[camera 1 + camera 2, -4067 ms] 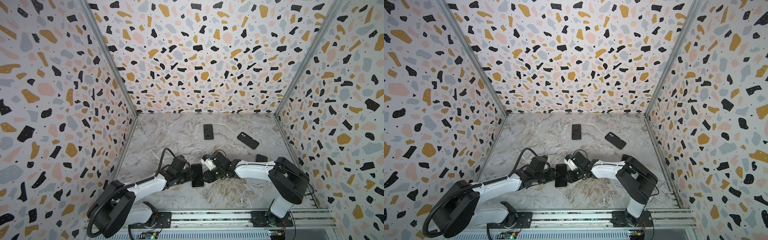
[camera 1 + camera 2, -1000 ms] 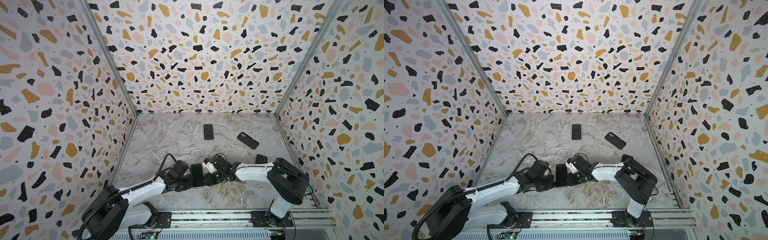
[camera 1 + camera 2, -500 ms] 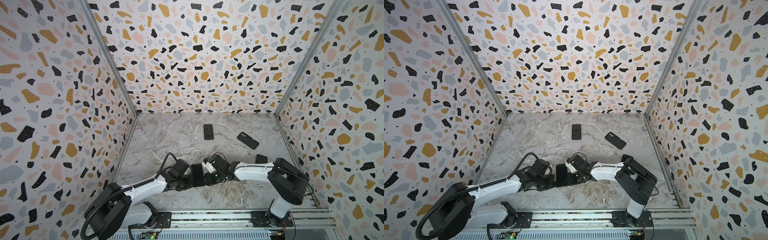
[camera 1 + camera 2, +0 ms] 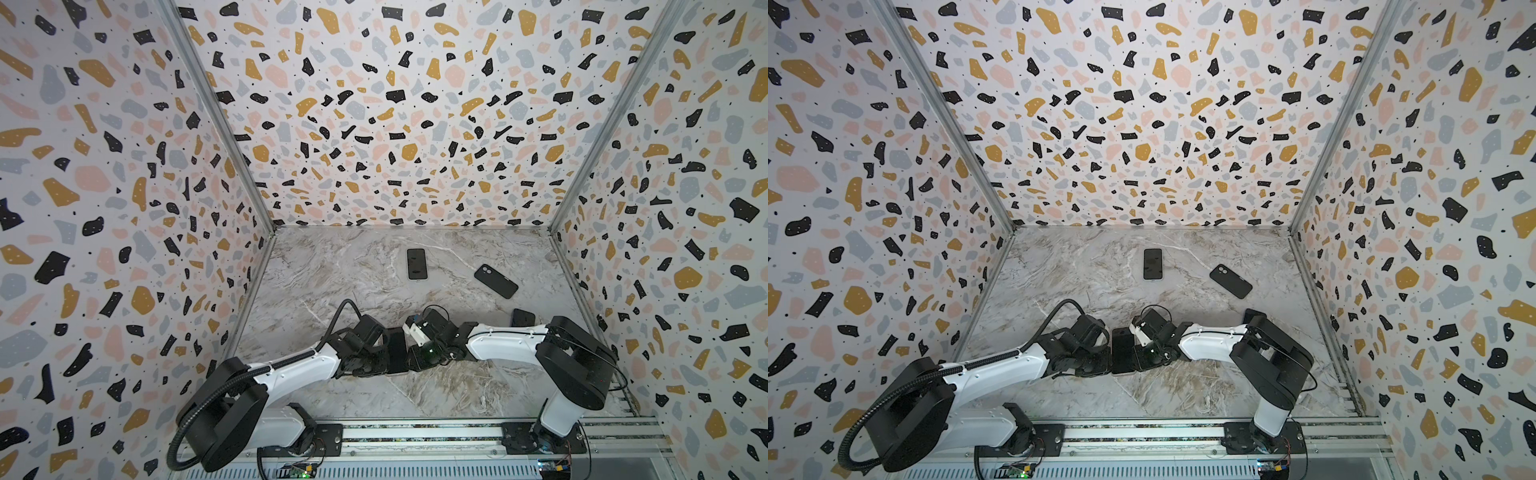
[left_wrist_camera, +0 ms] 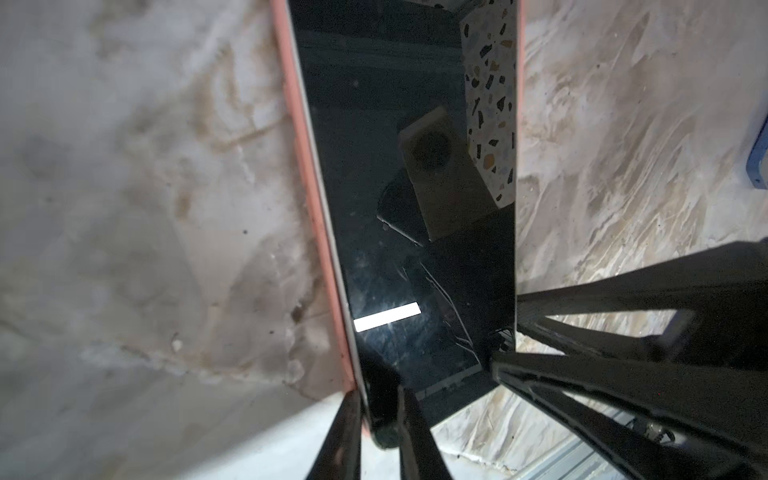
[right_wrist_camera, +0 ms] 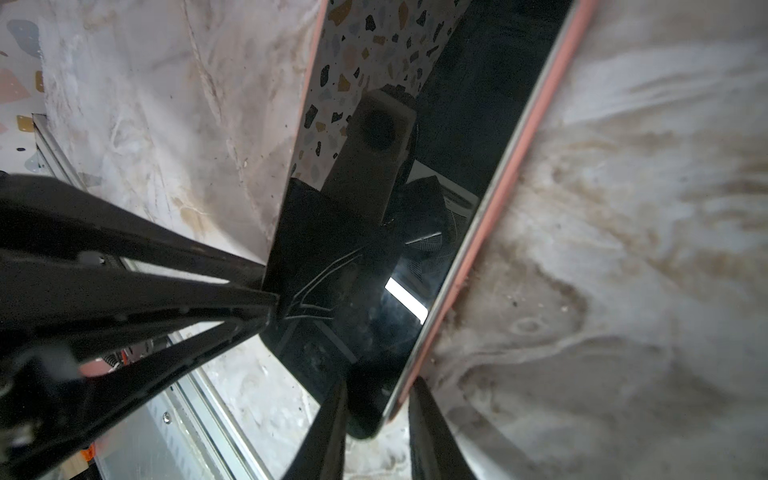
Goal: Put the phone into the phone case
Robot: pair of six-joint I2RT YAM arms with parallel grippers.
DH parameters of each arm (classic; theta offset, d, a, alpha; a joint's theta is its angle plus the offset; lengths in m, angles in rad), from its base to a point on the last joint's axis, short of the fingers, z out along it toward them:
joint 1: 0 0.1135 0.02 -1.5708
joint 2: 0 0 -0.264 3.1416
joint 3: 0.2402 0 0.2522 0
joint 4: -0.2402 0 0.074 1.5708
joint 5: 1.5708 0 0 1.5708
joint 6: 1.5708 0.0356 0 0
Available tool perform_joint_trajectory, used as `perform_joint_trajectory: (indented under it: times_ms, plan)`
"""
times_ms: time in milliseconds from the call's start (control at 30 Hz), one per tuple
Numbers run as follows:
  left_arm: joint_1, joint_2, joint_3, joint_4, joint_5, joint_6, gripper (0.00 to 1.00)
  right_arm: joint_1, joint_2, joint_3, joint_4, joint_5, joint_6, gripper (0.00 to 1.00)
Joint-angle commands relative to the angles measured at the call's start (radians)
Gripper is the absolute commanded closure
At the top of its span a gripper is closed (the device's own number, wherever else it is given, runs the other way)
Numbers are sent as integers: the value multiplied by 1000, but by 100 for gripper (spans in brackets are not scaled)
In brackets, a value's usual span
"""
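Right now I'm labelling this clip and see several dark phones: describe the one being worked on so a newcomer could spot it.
On the marble table, look to the front centre. The phone lies screen-up between the left gripper and right gripper. Unlike the plain phone and black-backed one farther back, it has a pink case rimming its long edges.

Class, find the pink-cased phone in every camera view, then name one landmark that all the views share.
Both top views: the pink-cased phone lies flat, lower centre.
Left wrist: it fills the middle, from the top edge nearly to the bottom.
Right wrist: it slants from upper right to lower centre.
Shared landmark: the marble tabletop.
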Motion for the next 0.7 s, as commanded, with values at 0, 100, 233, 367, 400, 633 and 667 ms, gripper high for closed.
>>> perform_joint_trajectory:
  times_ms: [0, 100, 233, 367, 400, 633, 667]
  plan:
    - [-6, 17, 18, -72, -98, 44, 76, 36, 4, 29, 29, -7, -40, 74]
    - [-6, -14, 40, -102, -114, 49, 68, 35, -1, 29, 25, -5, -42, 74]
    - [-6, -25, 49, -117, -113, 54, 60, 29, 0, 33, 24, -3, -46, 74]
    - [-6, -31, 39, -114, -103, 46, 62, 29, 3, 40, 18, -3, -51, 74]
    - [-6, -35, 36, -112, -101, 43, 63, 28, 3, 40, 18, -4, -52, 74]
    - [-5, -31, -25, -50, -68, 21, 80, 24, 6, 36, 23, -9, -49, 74]
    - [-6, -23, -37, -36, -62, 17, 83, 24, 6, 35, 25, -9, -49, 74]
